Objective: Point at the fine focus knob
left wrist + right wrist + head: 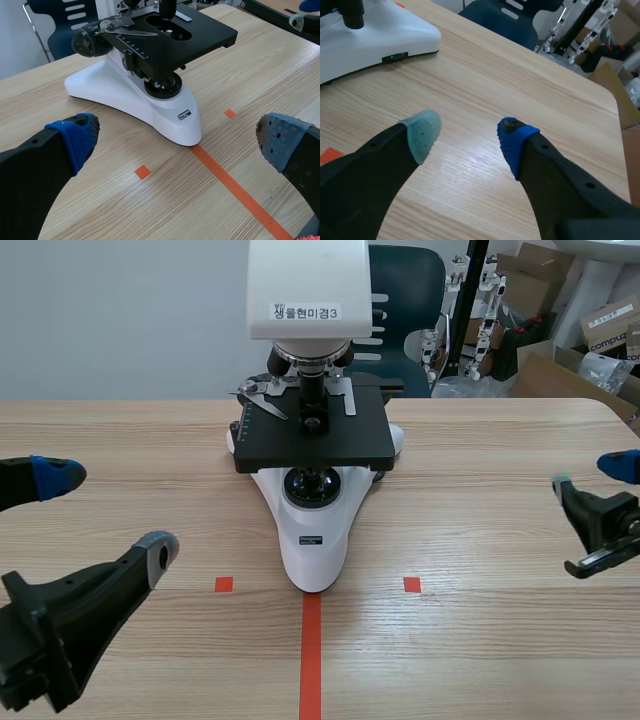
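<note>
A white microscope [312,530] with a black stage [312,435] stands at the table's middle, its base toward me. In the left wrist view a black focus knob [89,42] sticks out of the side of the microscope [150,107], with a smaller knob at its outer end. My left gripper [108,512] hangs open, low at the left and well short of the microscope; its blue and grey pads frame the base tip [177,140]. My right gripper [592,475] is closing at the far right, over bare wood [467,137], with the microscope's base [375,35] ahead and to one side.
A dark chair [405,300] stands behind the table. Cardboard boxes [560,375] and a metal stand are at the back right. The table's right edge [615,105] runs close to my right gripper. Orange tape marks [311,650] lie before the microscope.
</note>
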You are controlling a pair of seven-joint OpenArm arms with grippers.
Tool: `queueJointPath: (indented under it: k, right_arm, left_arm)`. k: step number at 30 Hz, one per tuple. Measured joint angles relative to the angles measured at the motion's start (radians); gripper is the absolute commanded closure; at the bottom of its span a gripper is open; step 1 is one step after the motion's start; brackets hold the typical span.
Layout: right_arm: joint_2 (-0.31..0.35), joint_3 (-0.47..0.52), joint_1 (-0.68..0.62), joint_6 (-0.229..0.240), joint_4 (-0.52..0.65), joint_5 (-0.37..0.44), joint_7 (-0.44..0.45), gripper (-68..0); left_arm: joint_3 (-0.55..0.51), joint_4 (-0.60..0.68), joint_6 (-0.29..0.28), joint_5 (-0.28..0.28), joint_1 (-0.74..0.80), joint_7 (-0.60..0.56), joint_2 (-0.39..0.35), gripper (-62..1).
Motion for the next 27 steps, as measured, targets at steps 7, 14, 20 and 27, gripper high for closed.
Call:
queueJointPath:
  k: [7,14,20,27]
  right_arm:
    - [0.038,0.000,0.213,0.202,-0.263,-0.004,0.134,-7.6]
    - [0.038,-0.014,0.442,0.291,-0.513,-0.065,0.218,-0.7]
    - [0.032,-0.093,0.608,0.349,-0.618,-0.177,0.240,-0.7]
    - [-0.040,-0.161,0.753,0.351,-0.694,-0.312,0.280,-0.7]
  left_arm:
    - [0.000,0.000,0.000,0.000,0.000,0.000,0.000,-62.3]
    - [0.000,0.000,0.000,0.000,0.000,0.000,0.000,-62.3]
    - [0.000,0.000,0.000,0.000,0.000,0.000,0.000,-62.3]
    - [0.000,0.000,0.000,0.000,0.000,0.000,0.000,-62.3]
